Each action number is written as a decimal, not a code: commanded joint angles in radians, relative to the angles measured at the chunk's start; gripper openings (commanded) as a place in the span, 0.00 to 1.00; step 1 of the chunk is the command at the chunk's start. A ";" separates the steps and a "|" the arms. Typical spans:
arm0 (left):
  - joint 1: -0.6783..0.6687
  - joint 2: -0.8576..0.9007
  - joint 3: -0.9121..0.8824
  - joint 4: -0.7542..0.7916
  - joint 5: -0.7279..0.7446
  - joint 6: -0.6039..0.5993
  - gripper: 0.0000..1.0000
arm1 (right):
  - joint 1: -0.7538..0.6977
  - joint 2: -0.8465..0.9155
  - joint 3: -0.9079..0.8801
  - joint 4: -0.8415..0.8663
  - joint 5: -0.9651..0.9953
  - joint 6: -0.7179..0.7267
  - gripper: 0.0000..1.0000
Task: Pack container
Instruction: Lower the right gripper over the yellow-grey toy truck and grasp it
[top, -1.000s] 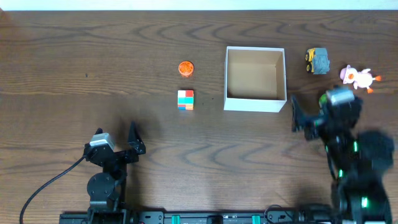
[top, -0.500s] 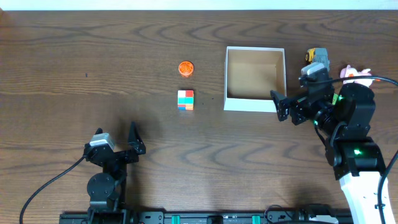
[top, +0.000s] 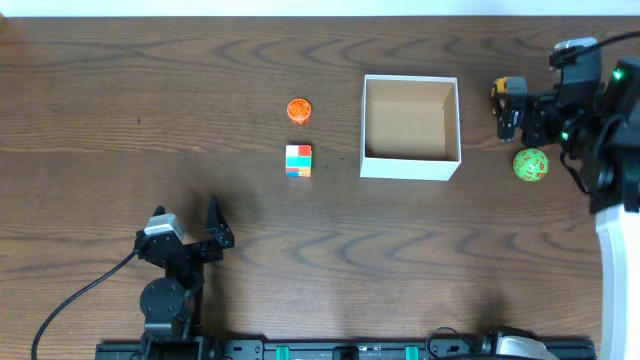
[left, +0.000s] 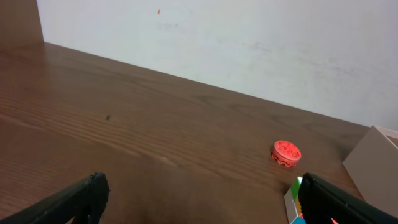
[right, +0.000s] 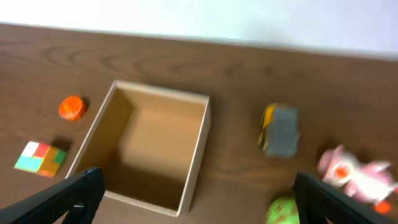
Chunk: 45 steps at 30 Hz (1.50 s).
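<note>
The container (top: 410, 167) is a square white box with a brown inside, standing open and empty at the back middle. It also shows in the right wrist view (right: 198, 146). My right gripper (top: 525, 120) hovers open and empty just right of it, above a yellow-grey toy car (top: 506, 92) and a green ball (top: 530, 164). In the right wrist view its fingers (right: 199, 200) spread wide, with the car (right: 280, 129), the ball (right: 283, 210) and a pink toy (right: 356, 177) ahead. My left gripper (top: 187, 235) is open and empty near the front left, as its own view (left: 205, 202) shows.
An orange disc (top: 298, 108) and a multicoloured cube (top: 298, 160) lie left of the container; both show in the left wrist view, the disc (left: 286, 152) and the cube (left: 293, 198). The pink toy is hidden under the right arm in the overhead view.
The right arm swung from the front right to the back right, past the container's corner. The green ball is uncovered and the pink toy is now covered overhead. The left arm has not moved.
</note>
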 joint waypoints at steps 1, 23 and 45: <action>0.004 -0.005 -0.021 -0.039 -0.008 0.016 0.98 | -0.005 0.041 0.008 -0.051 -0.010 0.038 0.99; 0.004 -0.005 -0.021 -0.039 -0.008 0.016 0.98 | -0.202 0.322 0.008 -0.094 0.243 0.156 0.99; 0.004 -0.005 -0.021 -0.039 -0.008 0.016 0.98 | -0.166 0.574 0.391 -0.102 0.111 -0.169 0.99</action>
